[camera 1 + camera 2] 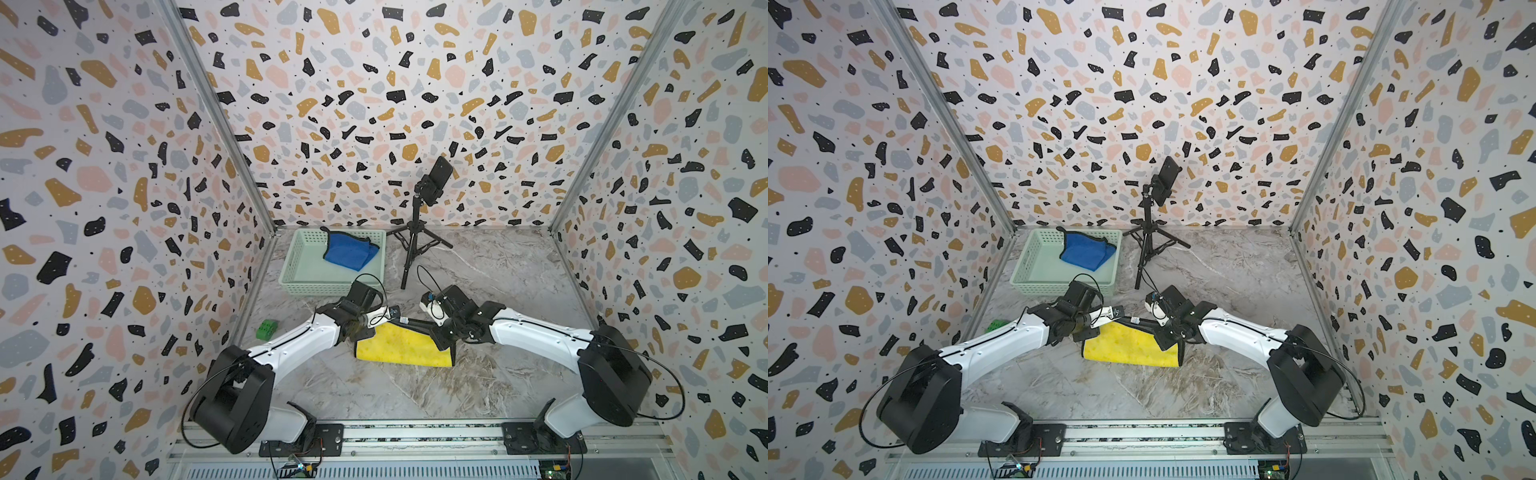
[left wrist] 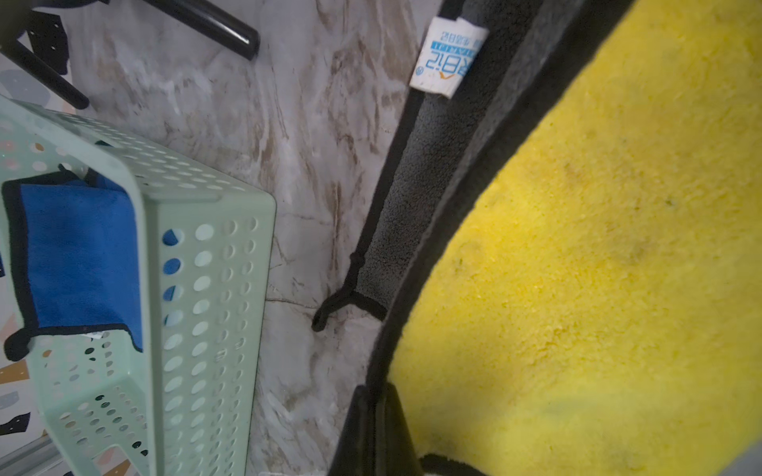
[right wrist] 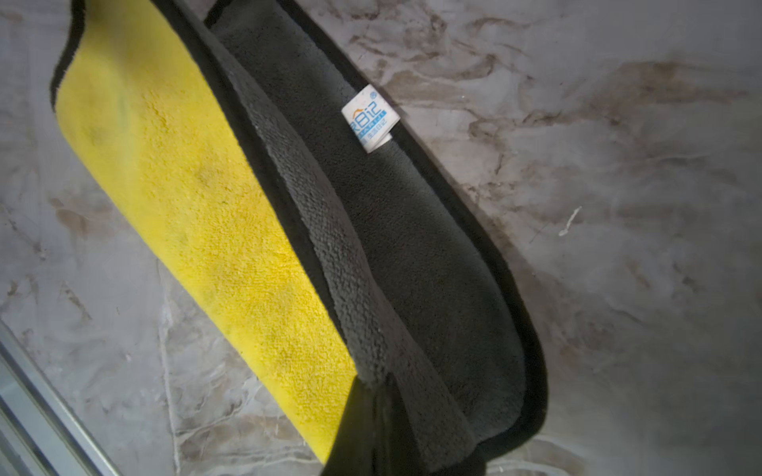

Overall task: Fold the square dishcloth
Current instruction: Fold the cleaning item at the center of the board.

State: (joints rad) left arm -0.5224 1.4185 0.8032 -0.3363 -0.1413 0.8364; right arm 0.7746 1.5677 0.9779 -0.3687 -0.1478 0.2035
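Marble bench inside terrazzo walls; the yellow-and-grey square dishcloth sits lower centre of frame in both top views, its far edge lifted and taut between the arms. Left gripper and right gripper are each clamped tight on one end of that edge, likely so the flap travels evenly and lands square. White label shows on the grey strip.
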